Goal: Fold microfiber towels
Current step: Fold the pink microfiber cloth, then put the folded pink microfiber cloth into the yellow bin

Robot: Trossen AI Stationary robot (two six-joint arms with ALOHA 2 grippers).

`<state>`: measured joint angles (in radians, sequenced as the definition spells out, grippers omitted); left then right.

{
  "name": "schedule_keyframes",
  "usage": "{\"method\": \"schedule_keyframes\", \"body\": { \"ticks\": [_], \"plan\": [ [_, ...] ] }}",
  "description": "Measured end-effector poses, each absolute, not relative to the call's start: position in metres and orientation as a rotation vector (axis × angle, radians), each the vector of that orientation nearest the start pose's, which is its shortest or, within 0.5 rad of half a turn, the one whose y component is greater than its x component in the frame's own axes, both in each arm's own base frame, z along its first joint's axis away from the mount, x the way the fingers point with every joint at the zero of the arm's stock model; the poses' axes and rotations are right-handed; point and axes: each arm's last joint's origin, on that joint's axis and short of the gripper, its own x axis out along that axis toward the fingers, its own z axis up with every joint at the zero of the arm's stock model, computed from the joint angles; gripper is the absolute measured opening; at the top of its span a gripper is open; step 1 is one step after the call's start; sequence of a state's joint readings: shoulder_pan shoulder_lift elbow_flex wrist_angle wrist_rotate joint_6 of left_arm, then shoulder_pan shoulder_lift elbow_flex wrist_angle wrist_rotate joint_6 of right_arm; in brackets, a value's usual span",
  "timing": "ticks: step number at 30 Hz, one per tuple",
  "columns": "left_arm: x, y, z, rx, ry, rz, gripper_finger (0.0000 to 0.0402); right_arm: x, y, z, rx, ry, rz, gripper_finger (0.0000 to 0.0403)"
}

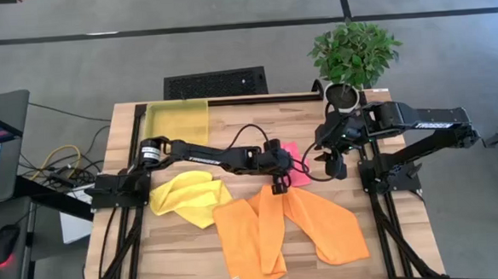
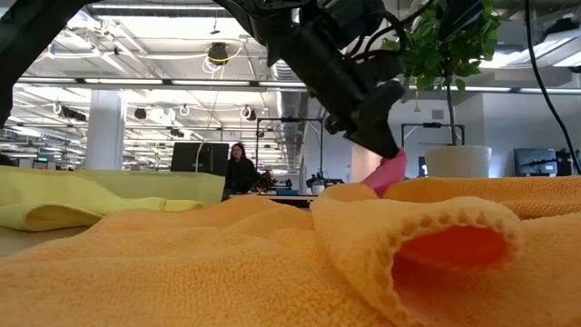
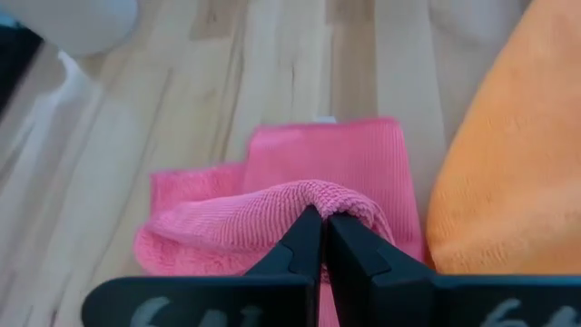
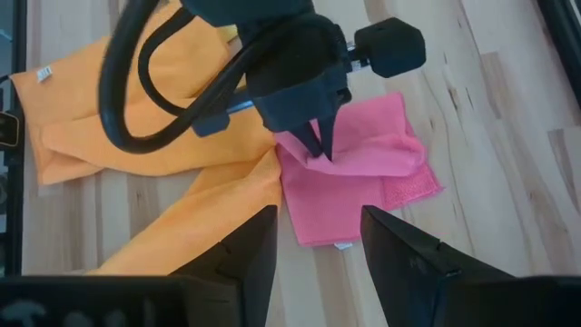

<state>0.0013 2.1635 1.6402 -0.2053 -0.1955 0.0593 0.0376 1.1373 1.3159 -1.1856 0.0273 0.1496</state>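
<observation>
Orange towel (image 2: 272, 263), left fingers (image 3: 320, 238) pinching pink towel (image 3: 327, 173)

The pink towel (image 3: 318, 173) is soft, ribbed, matt cloth with a nubbly pile. Beside it, the orange towels (image 4: 182, 163) show the same fuzzy weave. The table (image 3: 209, 82) beneath is pale, smooth wood planks. The left pincer (image 3: 320, 238) is matt black plastic.

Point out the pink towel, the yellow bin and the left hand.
pink towel (image 4: 349, 204): right wrist view, flat lower layer.
yellow bin (image 1: 177, 123): high view, floor.
left hand (image 3: 322, 222): left wrist view, fingertips pinching the fold.
</observation>
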Motion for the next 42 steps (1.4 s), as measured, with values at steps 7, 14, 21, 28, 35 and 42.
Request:
{"method": "schedule_keyframes", "body": {
  "ticks": [7, 14, 21, 28, 35, 42],
  "plan": [
    [0.484, 0.010, 0.191, 0.058, 0.687, 0.194, 0.0000, 0.191, 0.006, 0.364, 0.104, 1.004, -0.066, 0.0182],
    [0.484, 0.010, 0.191, 0.026, 0.680, 0.219, 0.0004, 0.191, 0.006, 0.364, 0.104, 1.004, -0.066, 0.0182],
    [0.484, 0.010, 0.191, -0.021, 0.674, 0.237, 0.0078, 0.191, 0.006, 0.364, 0.104, 1.004, -0.065, 0.0182],
    [0.485, 0.010, 0.193, -0.033, 0.652, 0.240, 0.0166, 0.191, 0.006, 0.364, 0.104, 1.004, -0.066, 0.0182],
    [0.476, 0.012, 0.216, -0.036, 0.647, 0.245, 0.0192, 0.191, 0.006, 0.364, 0.104, 1.006, -0.066, 0.0182],
    [0.443, 0.033, 0.255, -0.159, 0.742, 0.338, 0.0192, 0.190, 0.006, 0.363, 0.103, 1.015, -0.066, 0.0182]
  ]
}}
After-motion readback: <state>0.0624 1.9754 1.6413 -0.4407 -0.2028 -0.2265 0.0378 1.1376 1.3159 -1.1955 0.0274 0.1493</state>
